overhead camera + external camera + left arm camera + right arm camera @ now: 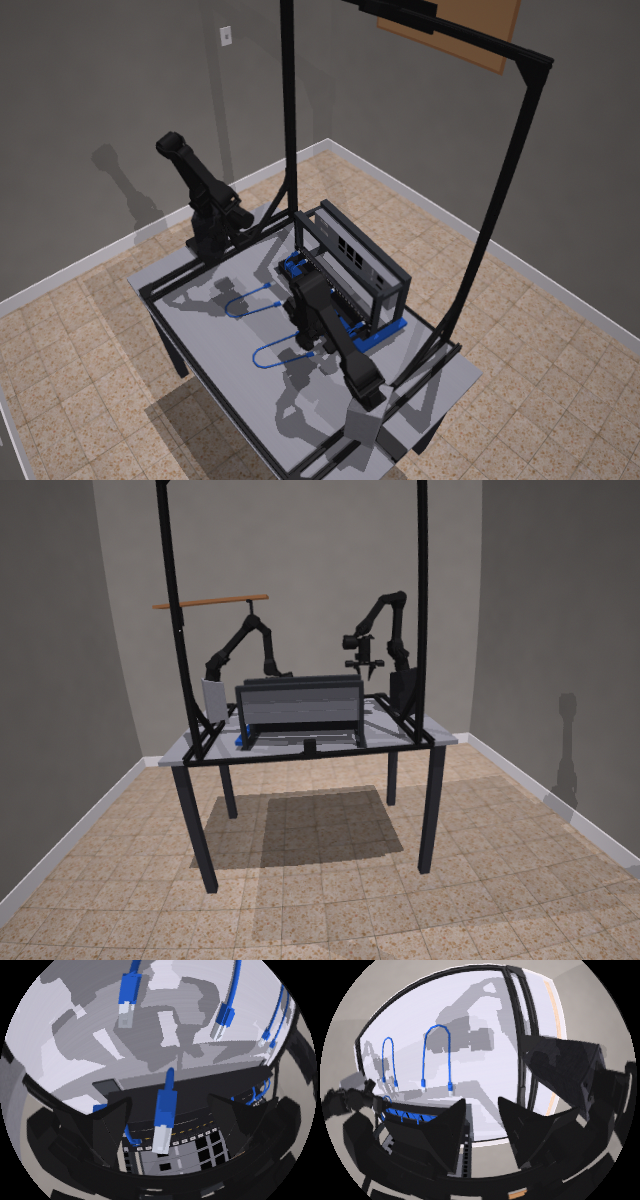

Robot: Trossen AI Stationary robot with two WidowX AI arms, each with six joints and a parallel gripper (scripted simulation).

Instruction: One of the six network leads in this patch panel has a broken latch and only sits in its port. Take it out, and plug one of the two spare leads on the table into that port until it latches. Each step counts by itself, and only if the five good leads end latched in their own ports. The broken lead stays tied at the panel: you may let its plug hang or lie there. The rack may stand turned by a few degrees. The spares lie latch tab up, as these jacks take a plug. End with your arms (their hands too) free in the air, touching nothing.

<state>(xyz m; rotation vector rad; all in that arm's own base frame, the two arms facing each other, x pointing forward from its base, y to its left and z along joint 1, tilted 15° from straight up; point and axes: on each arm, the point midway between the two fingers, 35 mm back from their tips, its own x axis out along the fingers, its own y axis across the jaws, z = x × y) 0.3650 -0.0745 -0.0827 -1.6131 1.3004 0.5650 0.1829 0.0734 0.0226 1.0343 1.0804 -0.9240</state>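
The black rack (385,268) (299,684) stands on the table with the patch panel on its front. Blue leads (294,261) (405,1116) sit in the panel's ports. In the left wrist view a blue plug with a clear tip (164,1122) stands just in front of the panel's ports, between my left gripper's fingers. My left gripper (170,1099) (308,339) is wide open around that plug and does not clamp it. Two spare blue leads (242,305) (273,357) (437,1028) (387,1040) lie in U loops on the table. My right gripper (481,1101) (369,673) (242,217) hangs high, partly open and empty.
A black gantry frame (287,103) (421,583) stands over the table. A blue base plate (385,333) lies under the rack's end. The table top (206,330) carries a black rail along its edges. A grey box (214,699) stands at the left arm's base.
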